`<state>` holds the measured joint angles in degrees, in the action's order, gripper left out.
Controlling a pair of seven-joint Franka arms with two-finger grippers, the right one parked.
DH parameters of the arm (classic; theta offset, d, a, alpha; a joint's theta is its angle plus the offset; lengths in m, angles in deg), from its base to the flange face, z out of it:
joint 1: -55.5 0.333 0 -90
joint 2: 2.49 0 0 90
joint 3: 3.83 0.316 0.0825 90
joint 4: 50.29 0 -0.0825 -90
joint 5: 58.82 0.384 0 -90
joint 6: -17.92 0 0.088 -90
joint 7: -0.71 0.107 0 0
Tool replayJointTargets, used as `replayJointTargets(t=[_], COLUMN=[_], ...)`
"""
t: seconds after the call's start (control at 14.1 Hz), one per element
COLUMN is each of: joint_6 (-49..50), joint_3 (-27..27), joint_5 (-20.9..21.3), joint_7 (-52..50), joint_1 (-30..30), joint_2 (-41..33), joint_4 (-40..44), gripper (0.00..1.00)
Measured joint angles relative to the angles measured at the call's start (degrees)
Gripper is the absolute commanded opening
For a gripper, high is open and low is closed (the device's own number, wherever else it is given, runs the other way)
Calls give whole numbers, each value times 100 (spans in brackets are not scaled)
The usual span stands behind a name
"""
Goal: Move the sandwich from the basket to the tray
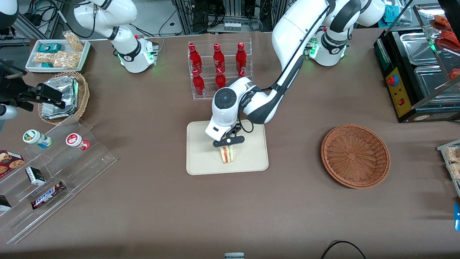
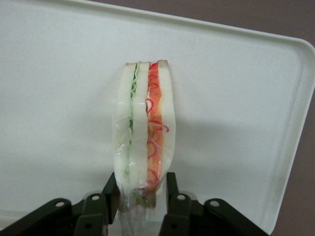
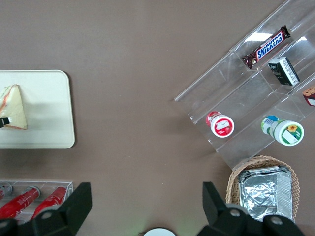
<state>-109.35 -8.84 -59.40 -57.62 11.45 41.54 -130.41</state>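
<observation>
Now, in the front view, the gripper [image 1: 228,144] is hanging over the middle of the tray [image 1: 201,165], and the sandwich [image 1: 227,154] is sitting just under it, standing on edge with the filling facing the camera. The basket [image 1: 355,155] is lying well apart from the gripper, toward the working arm's end of the table, with nothing in it.

In the left wrist view, the gripper [image 2: 141,194] is pinching the thin end of the sandwich [image 2: 143,125] between its two fingers [image 2: 111,192], nearly closed, with the tray [image 2: 236,98] directly below.

In the right wrist view, the sandwich [image 3: 14,107] is showing inside the tray [image 3: 49,118].

The placing step seems to be almost finished. I think the next move is calling for opening the fingers gently, then lifting straight up, so the sandwich is not tipping over.
</observation>
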Motion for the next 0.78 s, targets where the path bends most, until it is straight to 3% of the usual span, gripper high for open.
replayJointTargets(t=[0.21, 0.57, 0.78], joint_6=[233, 1995, 2241], joint_3=[51, 510, 655], joint_5=[5, 28, 29], joint_7=[2, 570, 1153], joint_1=[27, 205, 701], joint_2=[-259, -1189, -1645], joint_4=[126, 70, -430], gripper=[100, 100, 100])
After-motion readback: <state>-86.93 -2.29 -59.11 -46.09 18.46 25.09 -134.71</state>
